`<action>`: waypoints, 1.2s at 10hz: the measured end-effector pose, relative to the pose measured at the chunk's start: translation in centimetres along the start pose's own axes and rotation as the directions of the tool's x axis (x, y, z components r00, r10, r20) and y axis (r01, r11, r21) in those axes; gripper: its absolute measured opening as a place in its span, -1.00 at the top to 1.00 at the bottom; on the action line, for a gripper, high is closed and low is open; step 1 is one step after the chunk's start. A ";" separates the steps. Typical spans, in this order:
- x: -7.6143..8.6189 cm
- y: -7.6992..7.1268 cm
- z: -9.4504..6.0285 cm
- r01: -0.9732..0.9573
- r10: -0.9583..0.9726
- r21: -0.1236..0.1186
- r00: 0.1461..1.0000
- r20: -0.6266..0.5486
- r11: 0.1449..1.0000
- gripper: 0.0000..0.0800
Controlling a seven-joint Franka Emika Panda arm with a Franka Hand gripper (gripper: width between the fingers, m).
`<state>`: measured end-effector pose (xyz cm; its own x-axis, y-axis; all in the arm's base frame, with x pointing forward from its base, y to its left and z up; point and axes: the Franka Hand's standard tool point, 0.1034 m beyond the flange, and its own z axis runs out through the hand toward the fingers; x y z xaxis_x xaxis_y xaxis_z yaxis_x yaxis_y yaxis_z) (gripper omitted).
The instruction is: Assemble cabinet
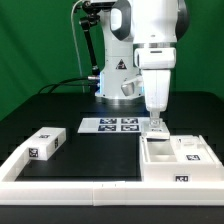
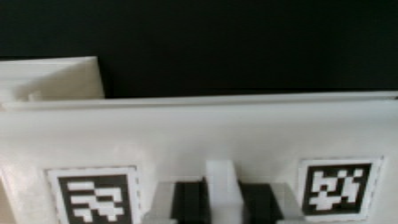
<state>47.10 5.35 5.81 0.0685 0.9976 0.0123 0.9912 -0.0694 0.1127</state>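
The cabinet's open white box point(image 1: 175, 165) stands at the exterior view's right, with a tagged white panel point(image 1: 190, 152) lying in it. A separate tagged white block point(image 1: 45, 143) lies at the exterior view's left. My gripper point(image 1: 157, 126) points straight down at the box's far edge. In the wrist view a broad white cabinet surface point(image 2: 214, 135) carries two tags, and my gripper point(image 2: 219, 205) has its dark fingers point(image 2: 183, 205) closed on a thin white wall between them.
The marker board point(image 1: 108, 125) lies behind the gripper, in front of the robot base point(image 1: 120, 85). A long white border rail point(image 1: 70, 185) runs along the front. A white flat piece point(image 2: 45, 80) shows beyond the box on the black table.
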 end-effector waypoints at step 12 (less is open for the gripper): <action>0.2 -1.0 0.2 0.002 -0.002 0.003 1.000 -0.007 1.000 0.83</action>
<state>46.13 5.62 5.47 0.0652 0.9977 0.0193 0.9917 -0.0670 0.1099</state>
